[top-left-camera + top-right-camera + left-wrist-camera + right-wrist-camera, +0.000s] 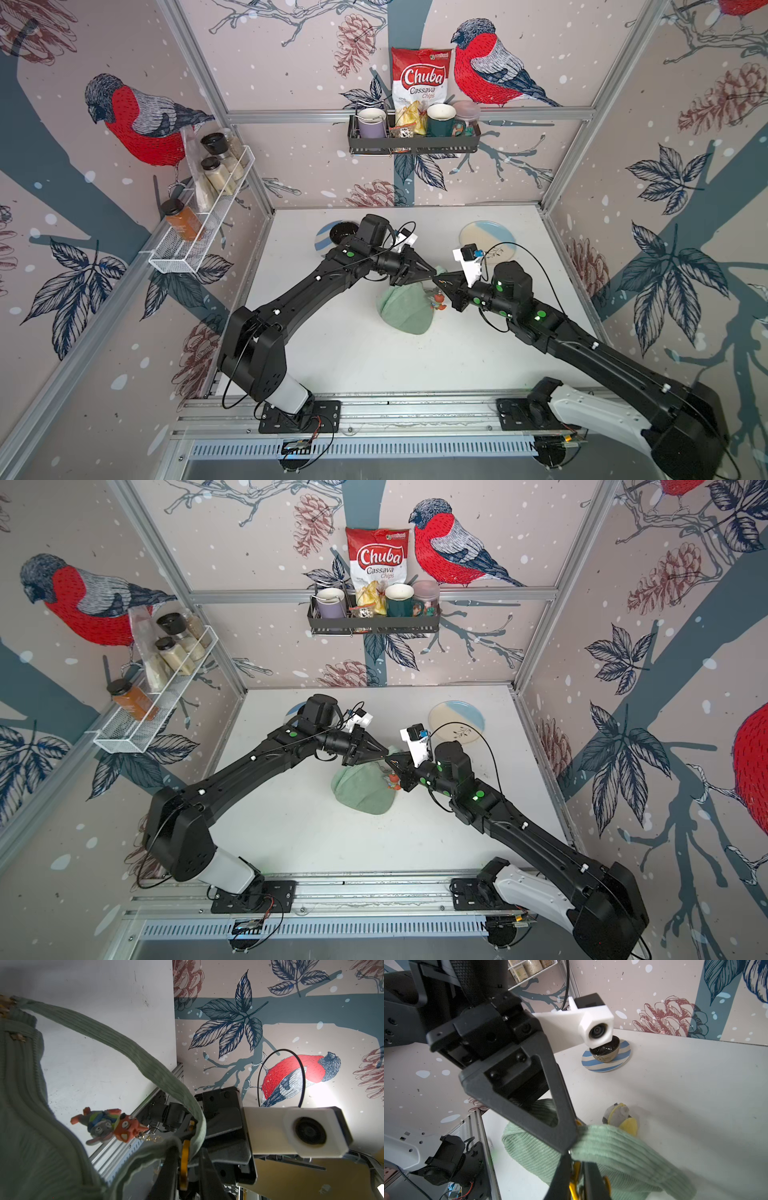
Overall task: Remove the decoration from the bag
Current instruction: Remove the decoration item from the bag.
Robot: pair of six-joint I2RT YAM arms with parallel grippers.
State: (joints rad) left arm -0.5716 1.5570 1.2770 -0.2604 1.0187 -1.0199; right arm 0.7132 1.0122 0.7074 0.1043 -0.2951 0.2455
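The sage-green bag [405,309] [363,793] lies mid-table, its strap [124,1047] lifted. The decoration [438,301] [110,1126], an orange fox and grey rabbit charm, hangs on a small chain by the strap's end. Both grippers meet there, above the bag's far edge. My left gripper [432,275] [187,1149] is open, its fingers slightly parted round a gold ring [185,1159] with a gap on one side. My right gripper [437,282] [576,1159] is shut on a gold ring [575,1172] under the strap. In the right wrist view the decoration [620,1118] shows from behind, beside the bag [612,1147].
A striped plate [322,245] [606,1064] holding a black bowl [343,232] sits at the back left, behind the left arm. A beige and blue plate [488,241] lies at the back right. A white wire rack [199,232] and a black rack [411,141] hang on the walls.
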